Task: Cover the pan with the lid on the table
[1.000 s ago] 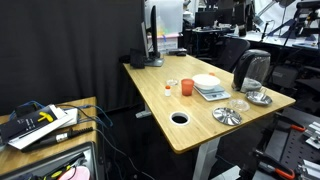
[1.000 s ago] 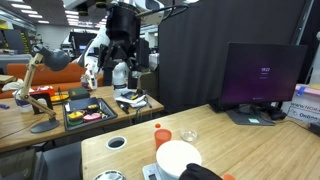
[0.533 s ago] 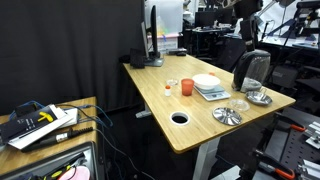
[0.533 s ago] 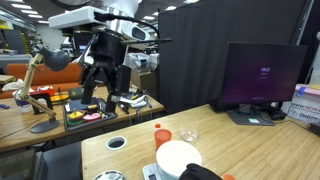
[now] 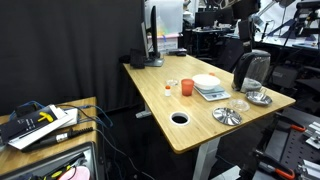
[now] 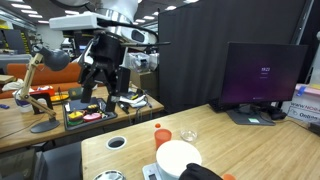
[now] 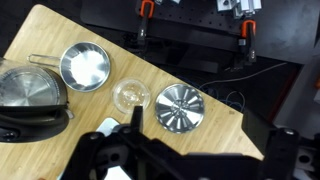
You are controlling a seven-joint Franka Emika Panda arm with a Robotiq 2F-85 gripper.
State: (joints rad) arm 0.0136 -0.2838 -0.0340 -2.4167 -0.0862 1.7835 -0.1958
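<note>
The lid (image 7: 180, 107), a flat shiny disc with radial glints, lies on the wooden table near its edge; it also shows in an exterior view (image 5: 228, 115). The pan (image 7: 85, 67), small, round and silvery, stands uncovered further along the table, and shows in an exterior view (image 5: 258, 97). A small clear round piece (image 7: 131, 96) lies between them. My gripper (image 7: 196, 122) is open and empty, high above the table with the lid below its fingers. It shows in both exterior views (image 5: 246, 35) (image 6: 107, 90).
A dark kettle (image 7: 30, 95) stands beside the pan. A white bowl (image 5: 207, 82) on a scale and an orange cup (image 5: 186, 88) stand mid-table. The table has a round cable hole (image 5: 180, 118). A monitor (image 6: 262, 85) stands at one end.
The arm swung into place above the table's pan end during the first half second. It is still moving. Nothing on the table has moved.
</note>
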